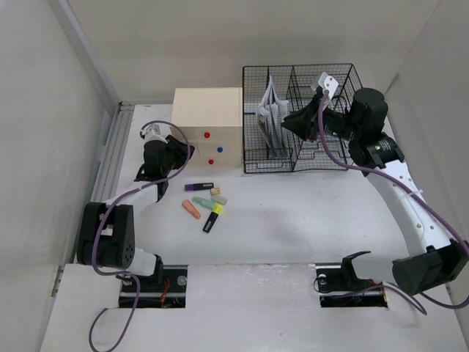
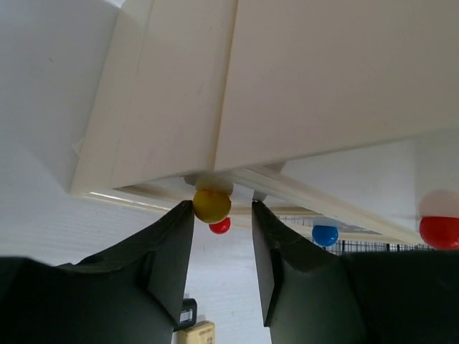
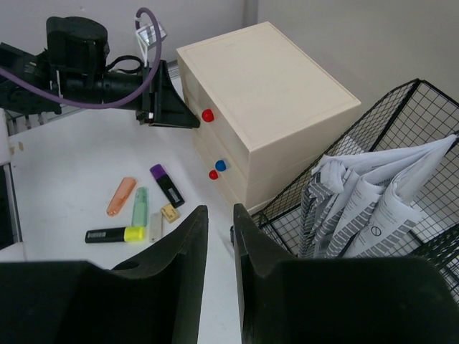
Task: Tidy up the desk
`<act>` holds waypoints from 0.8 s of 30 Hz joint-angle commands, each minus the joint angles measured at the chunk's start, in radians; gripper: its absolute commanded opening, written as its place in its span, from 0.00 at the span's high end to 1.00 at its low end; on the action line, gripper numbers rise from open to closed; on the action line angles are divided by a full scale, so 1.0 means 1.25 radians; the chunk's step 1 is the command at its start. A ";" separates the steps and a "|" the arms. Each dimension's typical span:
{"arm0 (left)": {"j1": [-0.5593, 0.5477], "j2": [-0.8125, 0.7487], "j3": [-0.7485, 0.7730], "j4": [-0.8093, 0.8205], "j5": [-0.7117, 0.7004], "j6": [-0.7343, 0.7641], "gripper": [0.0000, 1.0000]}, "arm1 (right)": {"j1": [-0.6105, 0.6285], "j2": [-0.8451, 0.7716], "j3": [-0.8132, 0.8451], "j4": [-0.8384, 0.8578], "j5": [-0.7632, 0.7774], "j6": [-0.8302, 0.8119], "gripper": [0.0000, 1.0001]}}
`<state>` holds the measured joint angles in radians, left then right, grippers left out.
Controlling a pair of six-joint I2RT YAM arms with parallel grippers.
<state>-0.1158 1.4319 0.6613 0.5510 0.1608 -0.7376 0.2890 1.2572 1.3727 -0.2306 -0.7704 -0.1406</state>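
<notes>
Left jaws ajar — straddling yellow knob (image 2: 211, 204)

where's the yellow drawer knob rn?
Left wrist view, centre: the yellow knob sits between the left gripper's open fingers, on the cream drawer box's front. A red knob shows just below it, a blue knob further right.

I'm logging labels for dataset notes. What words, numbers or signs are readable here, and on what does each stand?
No word or number reads clearly.
folded papers in the wire rack: grey print, too small to read.
Same papers: one circle-with-slash sign, no words legible beside it.
dark marker: white label, blurred.
drawer box: no writing seen.
</notes>
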 commanded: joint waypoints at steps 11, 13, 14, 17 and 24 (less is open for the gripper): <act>-0.004 -0.043 -0.009 0.012 -0.073 0.016 0.99 | 0.001 -0.009 -0.001 0.042 -0.022 0.006 0.74; -0.013 -0.082 -0.045 0.012 -0.092 0.001 0.99 | 0.001 -0.009 -0.001 0.042 -0.022 0.006 0.74; -0.020 -0.096 -0.058 0.012 -0.100 0.001 0.99 | 0.001 -0.009 -0.001 0.042 -0.030 0.006 0.74; -0.057 -0.152 -0.110 0.012 -0.126 -0.006 0.99 | 0.001 -0.002 -0.008 0.042 -0.050 0.006 0.74; -0.083 -0.283 -0.234 0.005 -0.143 -0.033 0.99 | 0.001 0.007 -0.016 0.049 -0.089 -0.002 0.72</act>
<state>-0.2092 1.1439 0.4038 0.5320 0.0116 -0.7574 0.2890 1.2591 1.3579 -0.2230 -0.8238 -0.1379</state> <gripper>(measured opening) 0.199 0.275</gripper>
